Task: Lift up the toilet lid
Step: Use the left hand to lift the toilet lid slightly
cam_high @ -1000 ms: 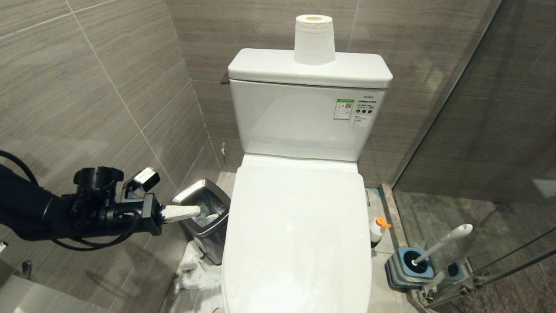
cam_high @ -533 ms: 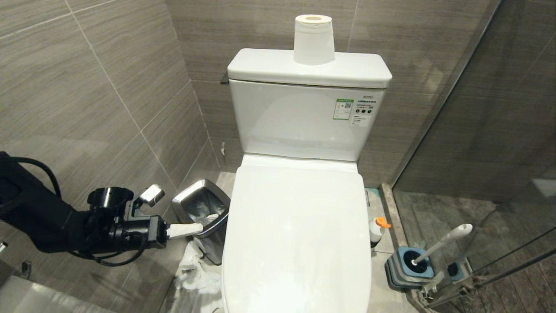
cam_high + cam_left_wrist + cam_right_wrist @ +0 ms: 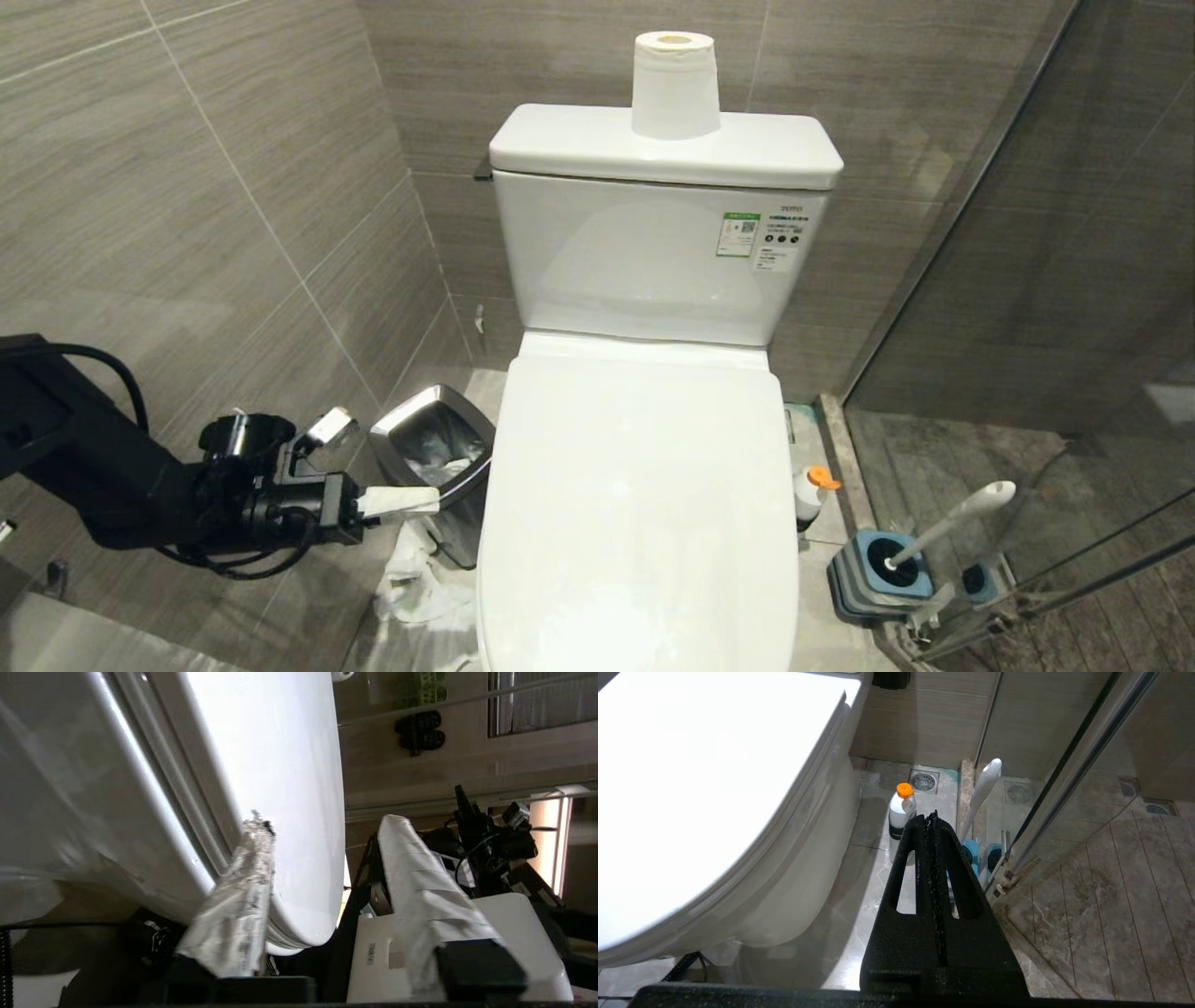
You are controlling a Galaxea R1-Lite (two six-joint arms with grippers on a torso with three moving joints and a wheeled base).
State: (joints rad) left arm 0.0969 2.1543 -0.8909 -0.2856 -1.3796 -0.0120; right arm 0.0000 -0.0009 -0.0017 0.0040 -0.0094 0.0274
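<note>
The toilet lid [image 3: 644, 485] is glossy white and lies shut over the bowl in the middle of the head view. My left gripper [image 3: 425, 501] hovers low at the toilet's left side, over the front of the bin, pointing level at the lid's side edge. Its white-taped fingers [image 3: 243, 896] stand open and hold nothing. Beyond them in the left wrist view are the lid [image 3: 280, 765] and the seam under its rim, a short gap away. My right gripper [image 3: 931, 816] is shut and empty, parked low by the lid's [image 3: 691, 765] right side, out of the head view.
A steel trash bin [image 3: 439, 448] stands between the left wall and the bowl, with crumpled tissue [image 3: 415, 583] on the floor. A paper roll [image 3: 674, 84] sits on the tank [image 3: 653, 261]. On the right are an orange-capped bottle [image 3: 810, 490], a toilet brush [image 3: 896, 560] and a glass partition [image 3: 1027, 280].
My left gripper has sunk from bin-top height to lower beside the bowl and rolled a little. Its fingers have parted. The lid has not moved.
</note>
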